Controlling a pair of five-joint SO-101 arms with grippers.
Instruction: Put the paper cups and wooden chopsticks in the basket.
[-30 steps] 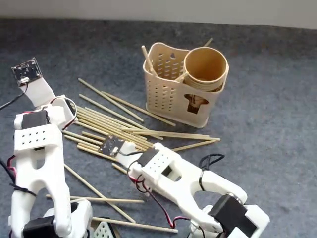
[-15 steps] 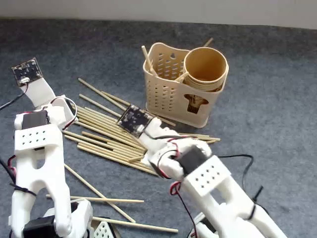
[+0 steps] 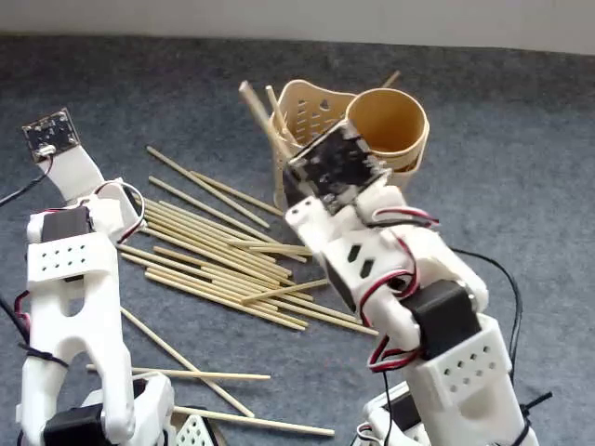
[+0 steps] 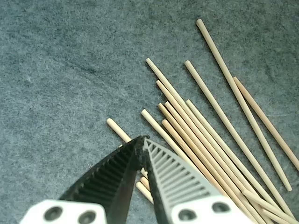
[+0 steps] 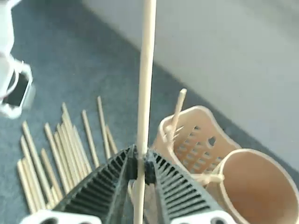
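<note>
Right gripper [image 5: 141,161]: I clamp one chopstick [image 5: 147,70].
Risk: it may snag the basket [image 5: 187,130] rim; open slot at the cups' [image 3: 386,121] 9 o'clock.
Left gripper [image 4: 142,142]: closed, empty.

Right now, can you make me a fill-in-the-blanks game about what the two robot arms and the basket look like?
1. The right gripper grips one wooden ____, pointing upward.
2. The paper cups are stacked inside the ____.
3. The left gripper, above the loose chopsticks on the table, is ____, not open.

Missing words: chopstick; basket; shut.
</note>
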